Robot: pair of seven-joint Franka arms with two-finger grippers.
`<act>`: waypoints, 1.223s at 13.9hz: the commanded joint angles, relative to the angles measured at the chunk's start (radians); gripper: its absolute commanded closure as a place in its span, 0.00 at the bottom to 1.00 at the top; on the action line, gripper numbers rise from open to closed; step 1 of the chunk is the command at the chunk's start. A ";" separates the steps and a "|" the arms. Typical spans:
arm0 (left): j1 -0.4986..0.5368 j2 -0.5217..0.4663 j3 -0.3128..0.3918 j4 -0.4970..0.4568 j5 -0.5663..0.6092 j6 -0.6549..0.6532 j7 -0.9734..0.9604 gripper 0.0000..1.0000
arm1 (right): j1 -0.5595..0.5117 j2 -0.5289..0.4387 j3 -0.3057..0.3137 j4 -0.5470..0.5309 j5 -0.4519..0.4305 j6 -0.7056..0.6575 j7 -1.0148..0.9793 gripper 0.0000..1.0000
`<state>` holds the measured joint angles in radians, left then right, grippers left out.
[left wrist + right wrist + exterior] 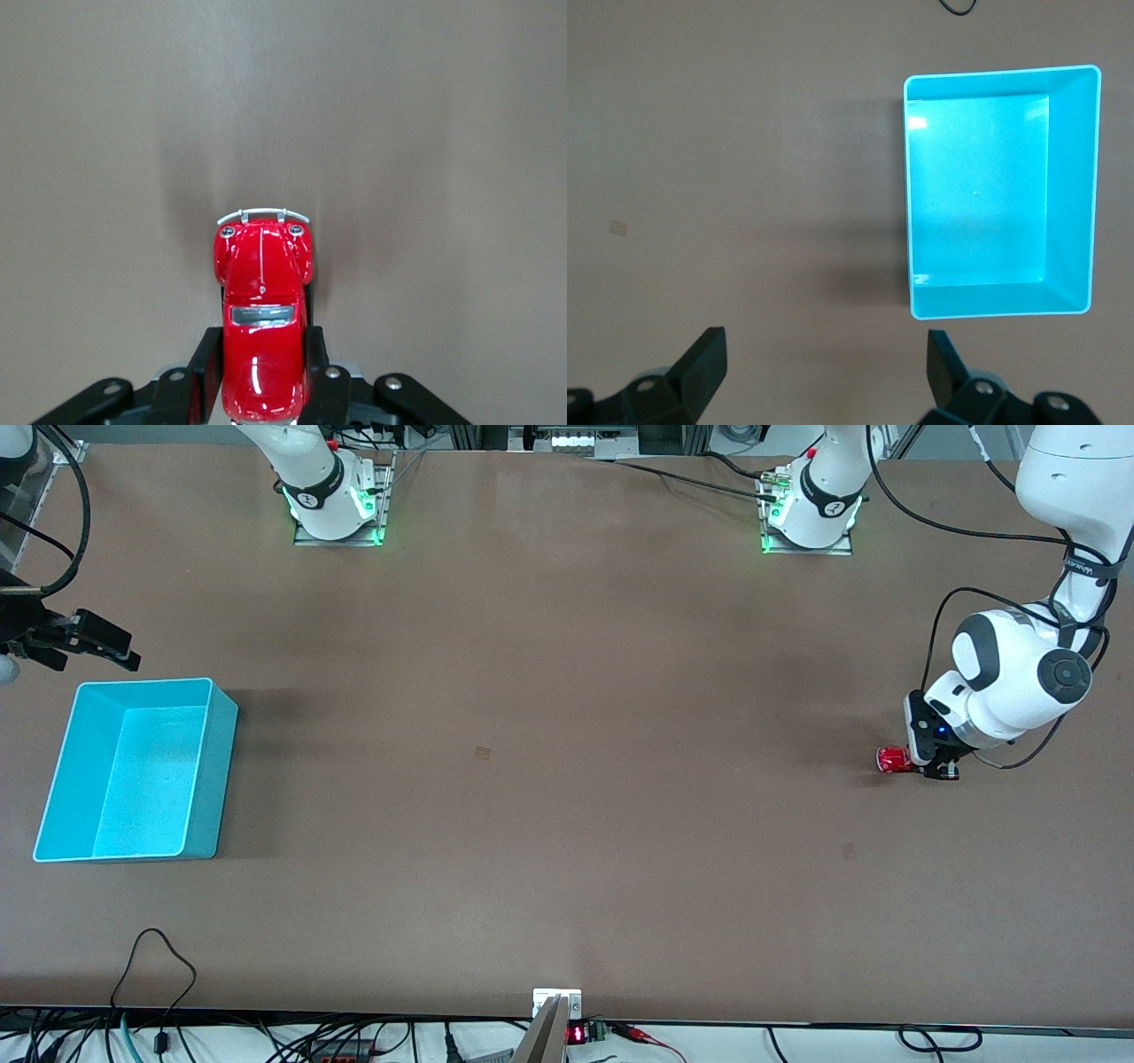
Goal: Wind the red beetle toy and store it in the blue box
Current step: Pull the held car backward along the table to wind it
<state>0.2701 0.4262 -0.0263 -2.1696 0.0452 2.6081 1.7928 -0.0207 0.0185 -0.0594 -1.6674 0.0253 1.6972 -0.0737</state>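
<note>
The red beetle toy (893,759) is down at the table surface at the left arm's end of the table. My left gripper (921,763) is shut on it. In the left wrist view the black fingers (205,363) clamp the rear sides of the red beetle toy (263,292), and its silver bumper points away from the gripper (263,345). The blue box (142,779) stands empty at the right arm's end. My right gripper (106,642) hangs open above the table beside the box's rim. The right wrist view shows this gripper (827,354) with nothing between its fingers and the blue box (1072,177) below it.
Both arm bases (337,509) (811,518) stand along the table's edge farthest from the front camera. Cables (155,957) and a small bracket (556,1005) lie at the edge nearest it. A faint mark (483,753) shows mid-table.
</note>
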 commanded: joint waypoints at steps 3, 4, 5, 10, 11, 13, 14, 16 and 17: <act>0.072 0.049 -0.012 0.045 0.016 0.003 0.079 0.66 | 0.002 -0.009 0.004 -0.006 -0.015 -0.002 0.015 0.00; 0.080 0.049 -0.012 0.047 0.016 0.003 0.086 0.66 | 0.002 -0.009 0.004 -0.006 -0.015 -0.004 0.015 0.00; 0.090 0.049 -0.012 0.047 0.016 0.003 0.092 0.66 | 0.002 -0.009 0.004 -0.006 -0.015 -0.004 0.015 0.00; 0.101 0.051 -0.011 0.047 0.015 0.006 0.097 0.66 | 0.002 -0.009 0.004 -0.006 -0.015 -0.002 0.015 0.00; 0.103 0.051 -0.012 0.050 0.015 0.006 0.096 0.66 | 0.002 -0.009 0.004 -0.006 -0.015 -0.002 0.014 0.00; 0.110 0.051 -0.012 0.059 0.015 0.006 0.094 0.66 | 0.002 -0.009 0.004 -0.006 -0.015 -0.002 0.014 0.00; 0.113 0.051 -0.012 0.059 0.013 0.006 0.091 0.66 | 0.001 -0.009 0.004 -0.006 -0.015 -0.002 0.014 0.00; 0.116 0.051 -0.012 0.060 0.013 0.006 0.091 0.66 | 0.001 -0.009 0.004 -0.006 -0.015 -0.004 0.014 0.00; 0.116 0.051 -0.012 0.060 0.013 0.006 0.091 0.67 | 0.001 -0.009 0.004 -0.006 -0.015 -0.004 0.015 0.00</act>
<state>0.3652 0.4516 -0.0274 -2.1292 0.0452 2.6091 1.8694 -0.0207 0.0185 -0.0593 -1.6674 0.0253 1.6972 -0.0736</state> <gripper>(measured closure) 0.586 0.000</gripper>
